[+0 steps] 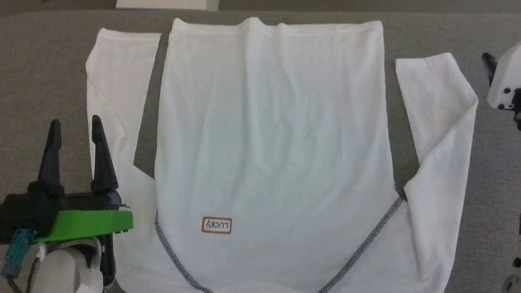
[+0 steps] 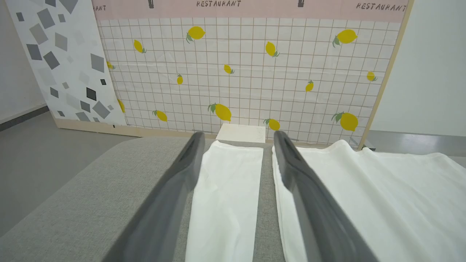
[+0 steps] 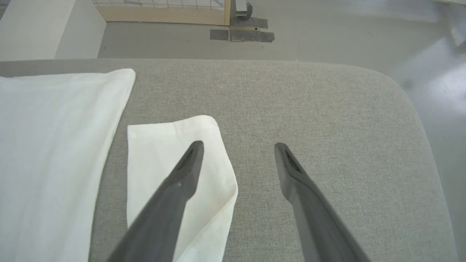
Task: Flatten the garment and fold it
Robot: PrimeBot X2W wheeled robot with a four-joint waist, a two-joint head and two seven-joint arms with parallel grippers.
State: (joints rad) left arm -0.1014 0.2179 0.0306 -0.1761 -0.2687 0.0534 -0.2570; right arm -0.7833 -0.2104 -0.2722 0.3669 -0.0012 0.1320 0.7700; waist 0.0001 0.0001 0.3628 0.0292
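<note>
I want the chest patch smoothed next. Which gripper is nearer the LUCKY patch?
Left. The left gripper is open beside the left sleeve, well to the left of the LUCKY patch; the right gripper is open far off at the right sleeve cuff.

Garment [image 1: 268, 122] neckline beyond head view's bottom edge; white box [image 1: 163, 4] mostly off top.

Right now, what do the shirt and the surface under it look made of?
The garment: thin white knit, probably cotton or a blend. It is matte and lies limp with soft creases, and its seams are stitched in grey zigzag thread.
The grey surface: woven, upholstery-like fabric, matte with a speckled weave. Its rounded corner suggests padding underneath, but I can't confirm that.
</note>
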